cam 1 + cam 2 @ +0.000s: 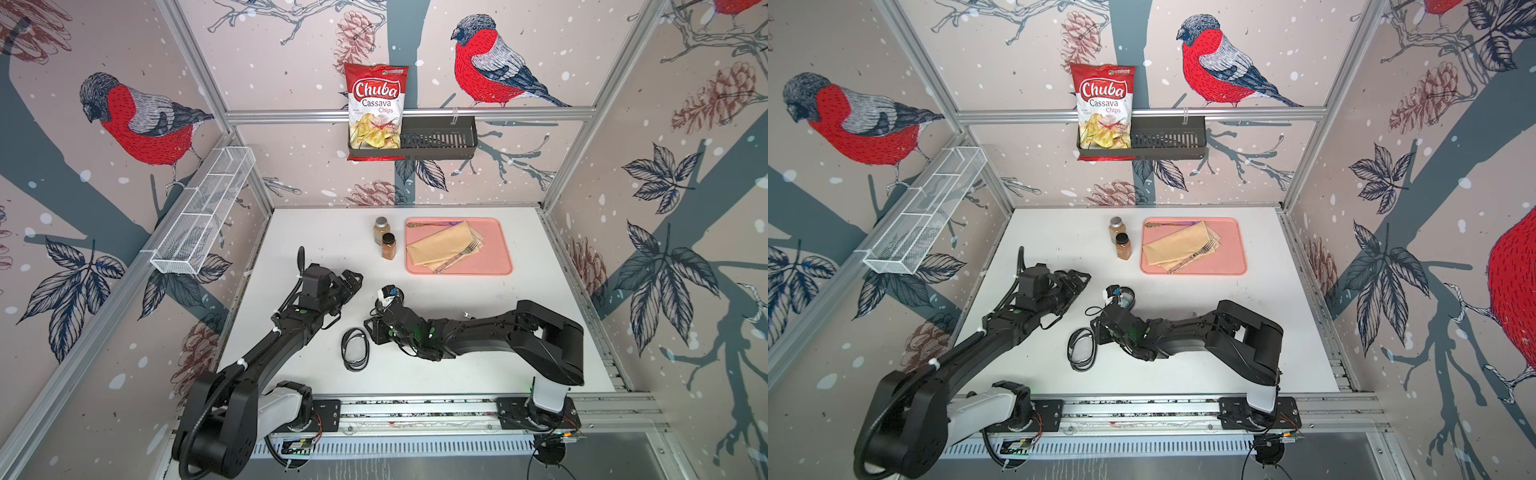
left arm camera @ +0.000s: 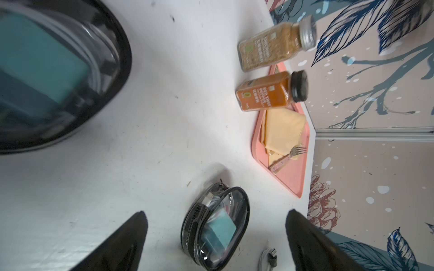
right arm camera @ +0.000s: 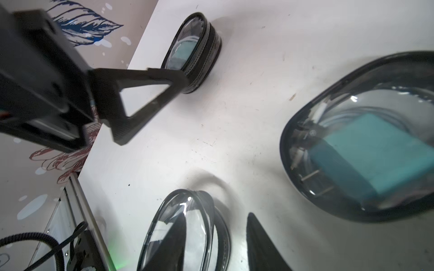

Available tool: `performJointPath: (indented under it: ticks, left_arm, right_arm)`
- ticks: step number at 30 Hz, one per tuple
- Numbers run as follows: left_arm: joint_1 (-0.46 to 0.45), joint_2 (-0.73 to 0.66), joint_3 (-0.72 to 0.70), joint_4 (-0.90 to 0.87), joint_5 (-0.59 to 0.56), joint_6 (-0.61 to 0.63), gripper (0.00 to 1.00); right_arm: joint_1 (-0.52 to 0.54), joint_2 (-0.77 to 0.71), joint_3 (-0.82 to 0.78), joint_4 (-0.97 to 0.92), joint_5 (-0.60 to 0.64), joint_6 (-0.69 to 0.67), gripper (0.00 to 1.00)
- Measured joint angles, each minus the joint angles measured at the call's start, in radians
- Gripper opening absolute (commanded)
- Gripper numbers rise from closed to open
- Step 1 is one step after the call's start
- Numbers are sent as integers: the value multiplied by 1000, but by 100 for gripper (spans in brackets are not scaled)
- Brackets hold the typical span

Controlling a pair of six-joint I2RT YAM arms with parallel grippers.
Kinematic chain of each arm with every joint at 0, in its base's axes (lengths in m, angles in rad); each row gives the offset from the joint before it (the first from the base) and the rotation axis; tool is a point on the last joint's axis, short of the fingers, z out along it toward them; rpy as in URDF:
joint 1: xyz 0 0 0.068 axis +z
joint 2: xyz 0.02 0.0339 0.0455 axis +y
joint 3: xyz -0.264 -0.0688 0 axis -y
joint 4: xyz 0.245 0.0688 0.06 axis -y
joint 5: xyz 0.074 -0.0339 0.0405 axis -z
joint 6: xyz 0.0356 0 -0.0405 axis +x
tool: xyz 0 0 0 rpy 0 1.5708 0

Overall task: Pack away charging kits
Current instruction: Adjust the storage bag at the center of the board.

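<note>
Near the table's (image 1: 449, 286) front edge the outstretched right arm (image 1: 490, 328) lies low, right gripper (image 3: 217, 218) spread over an empty case (image 3: 199, 225) (clear-lidded); the left gripper (image 2: 216, 211) gapes toward a packed case (image 2: 215, 231).

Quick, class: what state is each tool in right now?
Left tool: open, holding nothing.
Right tool: open, at the empty clear case, gripping nothing.
</note>
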Motion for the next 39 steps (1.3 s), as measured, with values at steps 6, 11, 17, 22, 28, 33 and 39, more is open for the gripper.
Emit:
performJointPath:
  ticks: [6, 11, 17, 22, 28, 33, 39]
  left_arm:
    - [81, -296, 14, -227, -121, 53, 96]
    - [89, -483, 40, -422, -270, 75, 97]
    - [89, -537, 55, -550, -314, 108, 98]
    - [89, -498, 82, -593, -281, 180, 88]
    - [80, -491, 13, -557, -126, 235, 77]
    - [-30, -418, 12, -554, -138, 239, 75]
    - [-272, -347, 78, -597, -267, 194, 74]
  right_arm:
    - [62, 15, 106, -58, 106, -15, 71]
    - [78, 127, 253, -119, 126, -53, 75]
    - [81, 204, 340, -214, 121, -57, 76]
    - [87, 82, 209, -229, 144, -53, 79]
    - [85, -132, -11, -227, 237, 6, 90]
    - [26, -317, -173, -246, 322, 90, 100]
    - [-61, -447, -296, -251, 364, 137, 99]
